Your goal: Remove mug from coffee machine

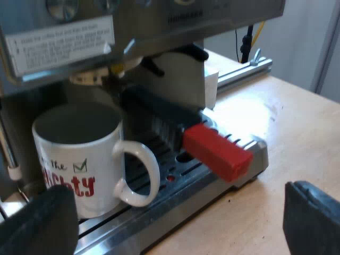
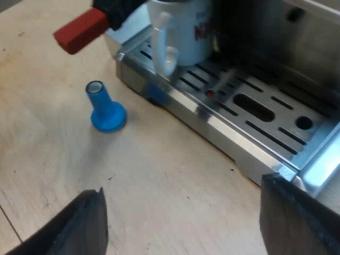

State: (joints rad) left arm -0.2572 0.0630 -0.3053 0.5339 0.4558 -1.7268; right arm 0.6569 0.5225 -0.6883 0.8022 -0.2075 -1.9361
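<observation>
A white mug with red lettering stands on the espresso machine's drip tray, under the metal holder whose dark handle ends in red. The mug's handle points out toward the tray's edge. My left gripper is open, its fingers wide apart just short of the mug and tray. In the right wrist view the same mug sits on the slotted tray, with the red handle end beside it. My right gripper is open above the wooden table near the tray's corner.
A blue tamper stands upright on the wooden table close to the tray's front edge. The machine's steel front with a label overhangs the mug. A metal rail lies on the table beyond the machine.
</observation>
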